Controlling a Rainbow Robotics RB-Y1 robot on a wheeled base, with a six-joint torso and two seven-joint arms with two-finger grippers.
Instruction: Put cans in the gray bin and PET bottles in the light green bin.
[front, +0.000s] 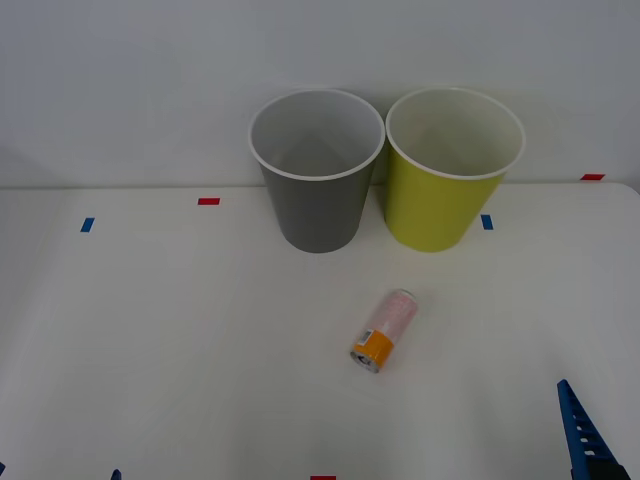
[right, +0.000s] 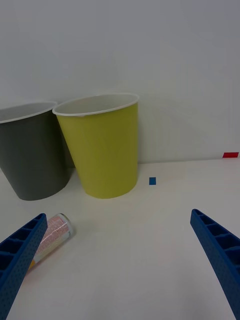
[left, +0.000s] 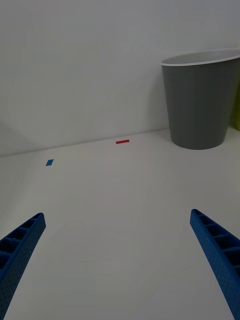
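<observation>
Nothing is sorted yet: the slim pale pink can with an orange band (front: 384, 330) lies on the white counter (front: 150, 350), at six o'clock from the round dark gray plastic bin (front: 317, 170) and lime plastic bin (front: 450, 180). Right hand (right: 120, 260) and left hand (left: 120, 260) hover spread, holding nothing.

light: bright, even, diffuse
shadows: soft, faint behind round dark gray plastic bin (front: 317, 170)
glare: none
focus: sharp, no blur
</observation>
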